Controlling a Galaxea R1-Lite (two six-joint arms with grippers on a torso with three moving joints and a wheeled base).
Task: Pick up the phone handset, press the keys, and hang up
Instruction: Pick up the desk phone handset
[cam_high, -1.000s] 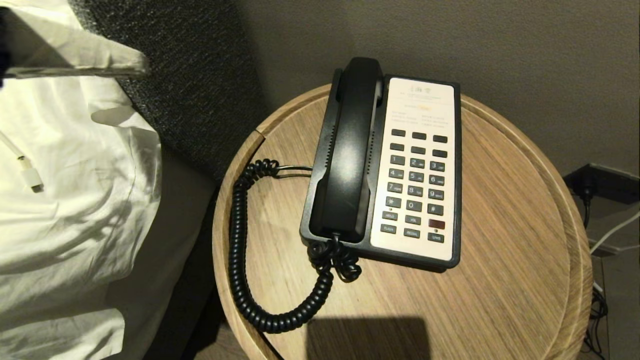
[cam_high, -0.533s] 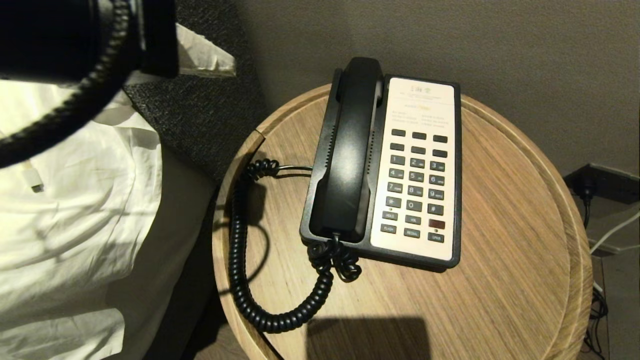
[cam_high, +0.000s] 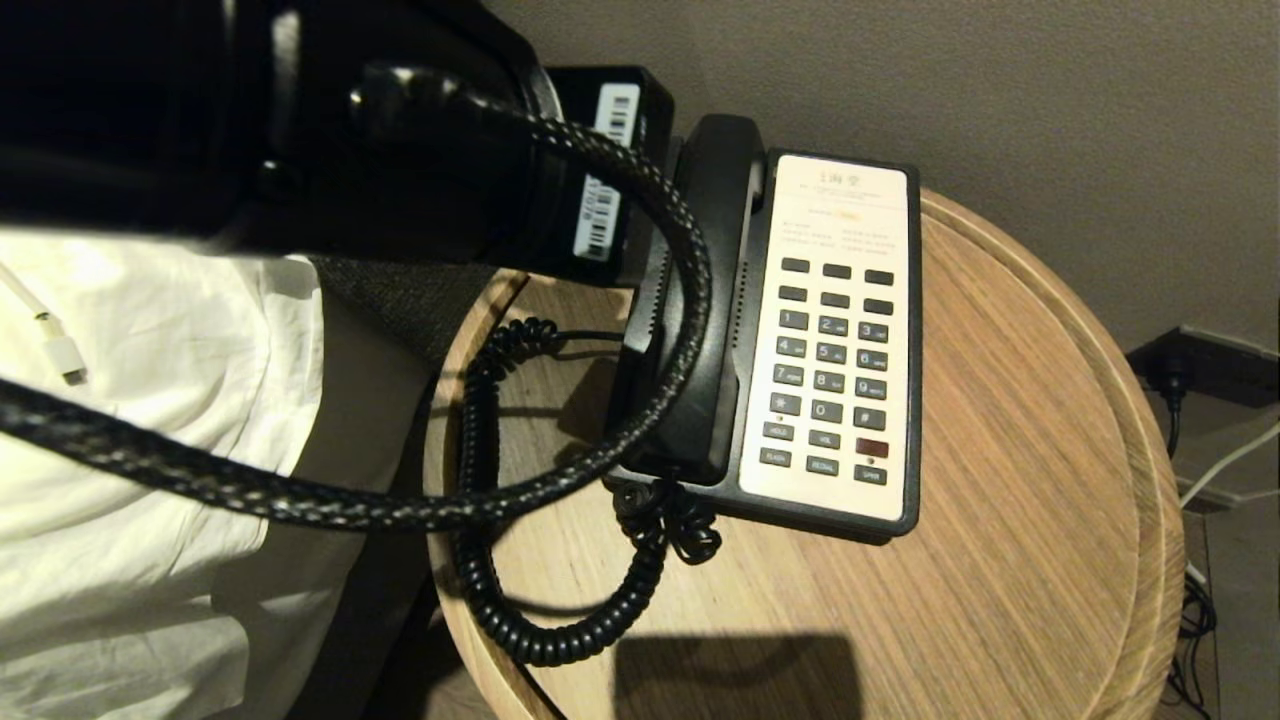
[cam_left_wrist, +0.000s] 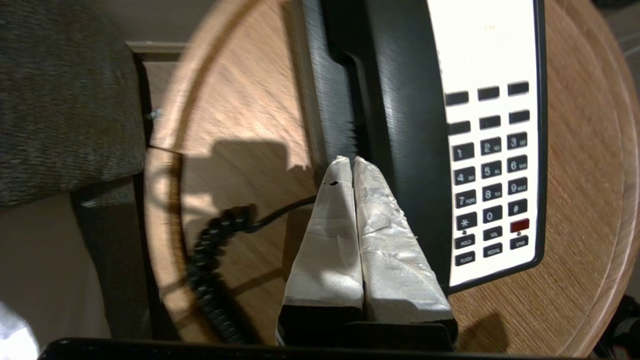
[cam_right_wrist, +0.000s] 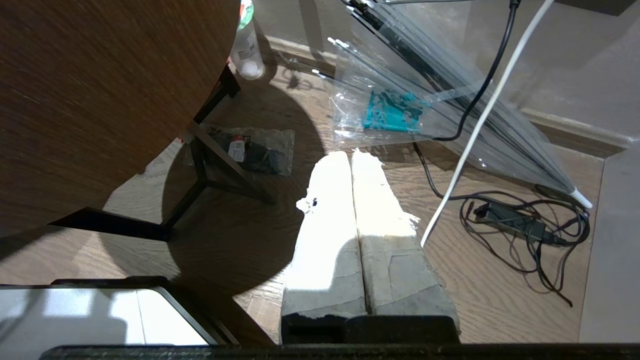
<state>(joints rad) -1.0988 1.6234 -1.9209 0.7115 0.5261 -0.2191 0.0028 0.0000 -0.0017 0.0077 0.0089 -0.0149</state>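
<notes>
Left gripper was pinched fully closed with nothing in it, hovering over the phone handset, which sat cradled beside the keys near the tabletop's back edge

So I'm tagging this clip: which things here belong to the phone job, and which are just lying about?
Job:
- phone handset, in its cradle
- keys
- left gripper, shut, beside the handset

Lying about:
- white bedding
- white cable plug
- floor cables
- clear plastic bag
</notes>
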